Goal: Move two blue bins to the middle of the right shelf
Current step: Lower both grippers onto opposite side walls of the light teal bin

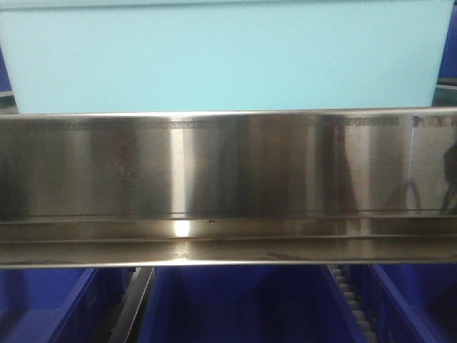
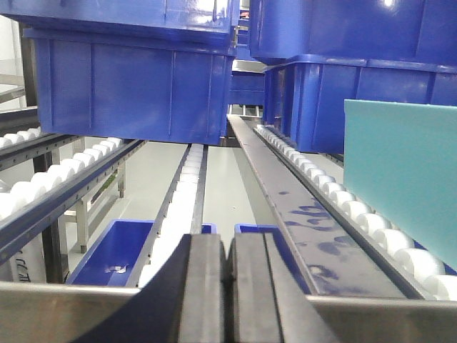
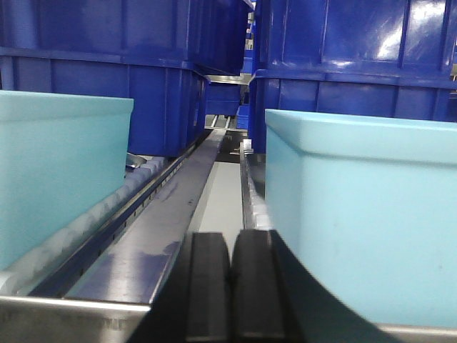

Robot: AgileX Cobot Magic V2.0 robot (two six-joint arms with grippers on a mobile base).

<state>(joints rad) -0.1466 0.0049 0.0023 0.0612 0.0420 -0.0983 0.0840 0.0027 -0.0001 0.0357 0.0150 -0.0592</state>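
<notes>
A pale sky-blue bin [image 1: 221,53] fills the top of the front view, resting just behind the shelf's steel front rail [image 1: 228,179]. In the right wrist view one pale blue bin [image 3: 61,168] stands at the left and a second one [image 3: 364,214] at the right, with a steel divider rail between them. The left wrist view shows one pale bin's side [image 2: 403,186] at the right edge on the white rollers. My left gripper [image 2: 228,246] is shut with nothing in it, over the front rail. My right gripper [image 3: 230,246] is shut and empty, low between the two bins.
Dark royal-blue bins [image 2: 136,78] sit further back on the roller lanes [image 2: 193,179] and fill the rear of the right wrist view [image 3: 350,57]. More dark blue bins [image 1: 235,307] lie on the level below. A flat steel divider [image 2: 300,214] runs between lanes.
</notes>
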